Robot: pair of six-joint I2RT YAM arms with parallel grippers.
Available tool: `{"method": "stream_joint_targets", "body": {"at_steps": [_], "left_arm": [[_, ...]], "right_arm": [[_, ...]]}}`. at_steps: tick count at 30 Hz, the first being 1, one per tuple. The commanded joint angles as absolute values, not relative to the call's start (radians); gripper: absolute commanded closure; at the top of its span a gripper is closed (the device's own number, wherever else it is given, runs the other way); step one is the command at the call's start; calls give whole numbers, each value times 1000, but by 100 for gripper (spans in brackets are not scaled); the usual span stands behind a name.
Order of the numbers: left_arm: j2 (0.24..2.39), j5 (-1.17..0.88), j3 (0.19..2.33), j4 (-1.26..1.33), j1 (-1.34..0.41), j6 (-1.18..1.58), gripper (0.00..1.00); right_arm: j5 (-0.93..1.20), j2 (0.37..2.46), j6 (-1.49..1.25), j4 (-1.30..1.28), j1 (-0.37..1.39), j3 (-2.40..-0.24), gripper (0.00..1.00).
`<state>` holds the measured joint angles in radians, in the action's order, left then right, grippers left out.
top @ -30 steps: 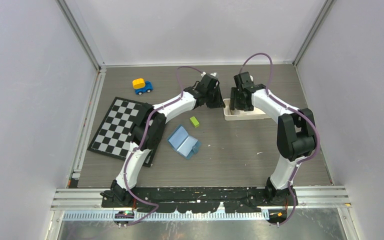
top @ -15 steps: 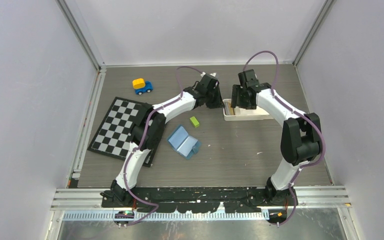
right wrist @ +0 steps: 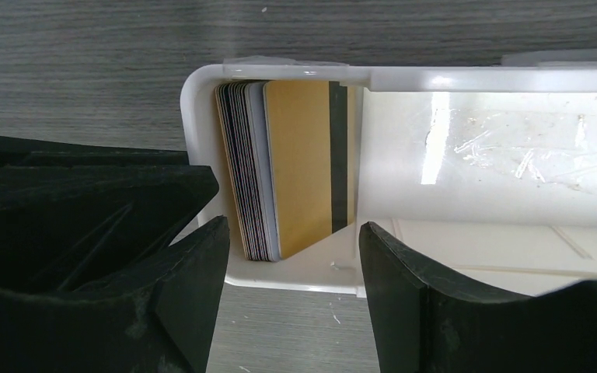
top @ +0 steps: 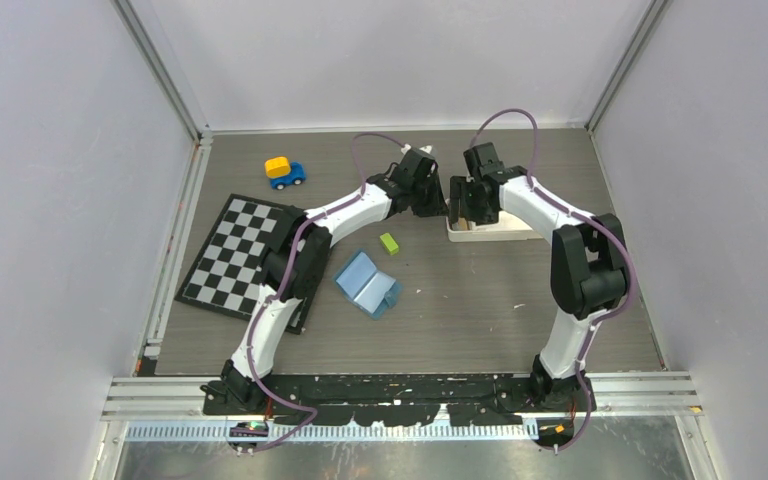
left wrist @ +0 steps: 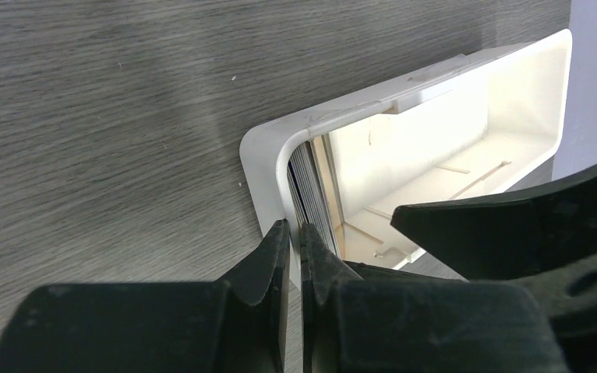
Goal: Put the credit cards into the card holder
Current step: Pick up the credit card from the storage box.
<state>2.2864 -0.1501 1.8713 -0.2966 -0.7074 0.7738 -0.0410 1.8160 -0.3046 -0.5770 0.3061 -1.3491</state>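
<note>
**A:** Top view first. What has changed for you?

**B:** Your right gripper (top: 465, 203) has slid left along the tray (top: 505, 233) and now hangs over its left end, just beside the left gripper (top: 432, 197). A second ago it sat further along the tray. The holder (top: 368, 283) hasn't moved. It lies open on the tabletop (top: 480, 320), well apart from the tray.

**A:** And the left wrist?

**B:** Your left gripper is clenched. Its fingers (left wrist: 276, 256) are pinched at the tray's end wall, one outside and one inside, and I'd say they're steadying the tray. The cards (left wrist: 311, 190) stand on edge just inside that wall.

**A:** Right wrist?

**B:** Here the right gripper's jaws are spread wide, a touch wider than before, with nothing between them. They straddle the stack from above. The gold card (right wrist: 299, 155) faces the open tray, its dark stripe showing, and the darker cards are packed behind it against the wall.

**A:** So where does that leave me?

**B:** The approach looks done, but you haven't picked anything up and every card is still in the tray. Next you need to take the gold card off the front of the stack. Watch that you don't pinch several at once. Your left gripper is the dark mass right beside your left-hand finger, so there's little room.
</note>
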Motion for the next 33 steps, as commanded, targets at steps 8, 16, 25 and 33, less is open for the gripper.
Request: {"method": "stream_joint_targets", "body": {"at_steps": [8, 16, 25, 33], "left_arm": [[2231, -146, 1852, -305, -707, 746, 98], [2222, -132, 1840, -299, -706, 746, 98], [2221, -128, 1841, -302, -706, 744, 97], [2226, -139, 1844, -298, -706, 745, 97]], "right_arm": [[-85, 1861, -303, -555, 318, -1375, 33], [-288, 1819, -316, -578, 316, -1359, 38], [-362, 1827, -338, -597, 315, -1370, 49], [-193, 1844, -350, -559, 271, -1363, 62]]}}
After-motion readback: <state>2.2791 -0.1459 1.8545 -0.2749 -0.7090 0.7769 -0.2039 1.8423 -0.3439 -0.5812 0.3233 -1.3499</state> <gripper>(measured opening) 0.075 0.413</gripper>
